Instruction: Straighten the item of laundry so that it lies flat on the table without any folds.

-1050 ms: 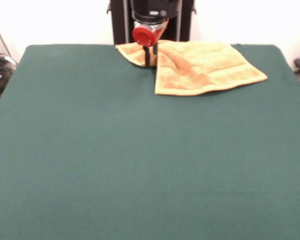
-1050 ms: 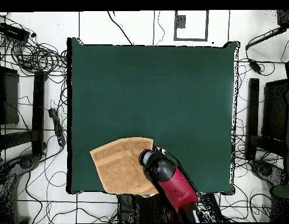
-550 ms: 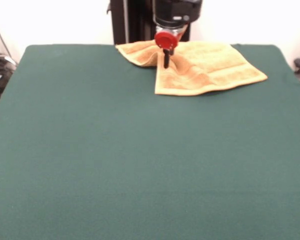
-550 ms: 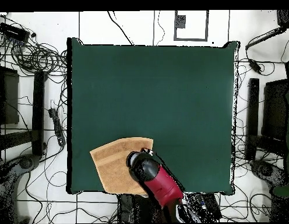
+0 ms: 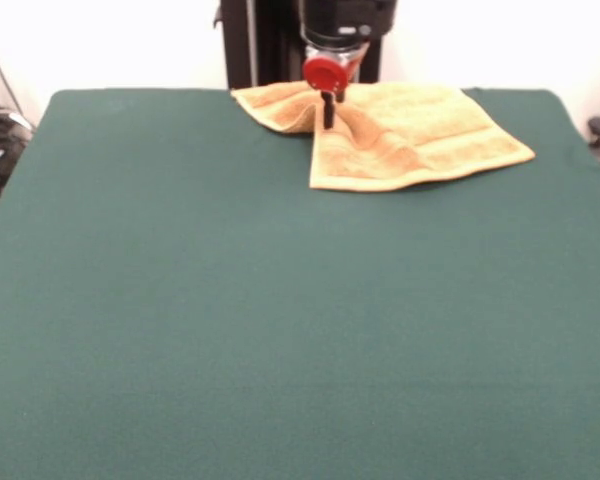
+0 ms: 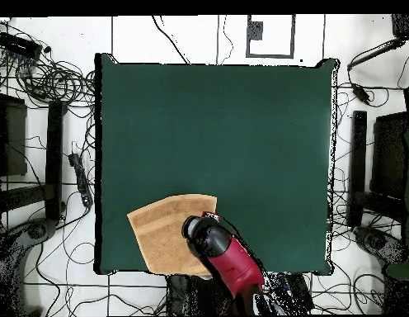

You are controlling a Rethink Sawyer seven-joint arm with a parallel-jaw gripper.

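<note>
The orange-yellow towel (image 5: pixel 405 135) lies at one corner of the green counter (image 5: pixel 280 330), near the edge by the robot — not yet flat. In the front view one side is doubled over, with a raised ridge running through the middle and a folded flap poking out beside it, so the unfolding is judged barely begun. The gripper (image 5: pixel 327 112) hangs over that fold, its dark tips down at the cloth. The jaws are wide open — whether they touch the terry, I cannot tell.
</note>
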